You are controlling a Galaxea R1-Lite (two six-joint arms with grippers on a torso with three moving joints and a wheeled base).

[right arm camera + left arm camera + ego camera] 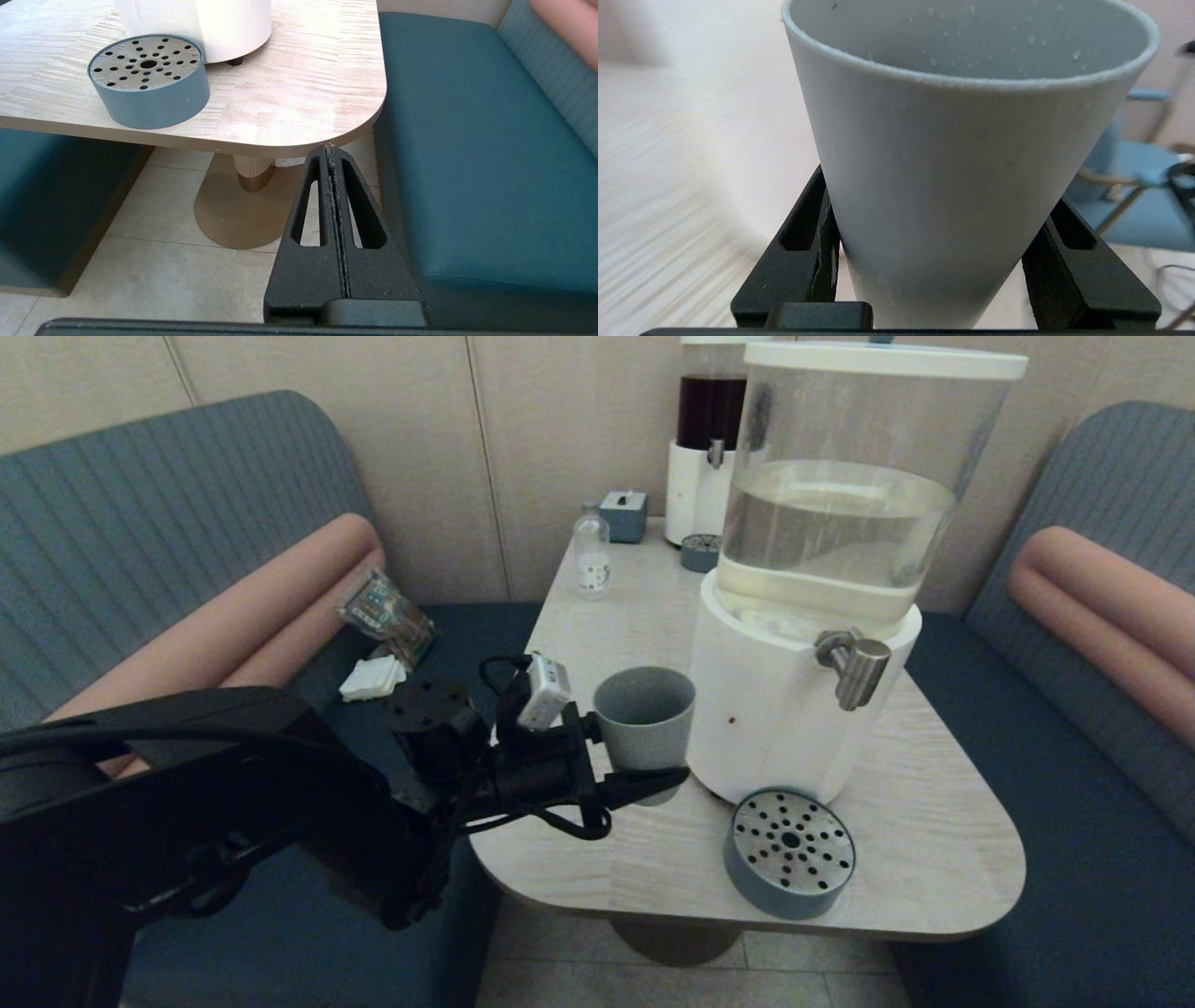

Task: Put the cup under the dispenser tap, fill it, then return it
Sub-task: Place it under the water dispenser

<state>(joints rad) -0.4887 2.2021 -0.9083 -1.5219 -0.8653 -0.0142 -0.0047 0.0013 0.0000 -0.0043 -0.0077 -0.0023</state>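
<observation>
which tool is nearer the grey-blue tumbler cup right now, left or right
Left. The left tool is closed around the small matte grey-blue tumbler cup, one finger on each side of its lower body. The right tool hangs shut below the table's near corner, well away from it.

The grey-blue cup stands upright left of the brushed-steel dispenser tap, droplets inside.
</observation>
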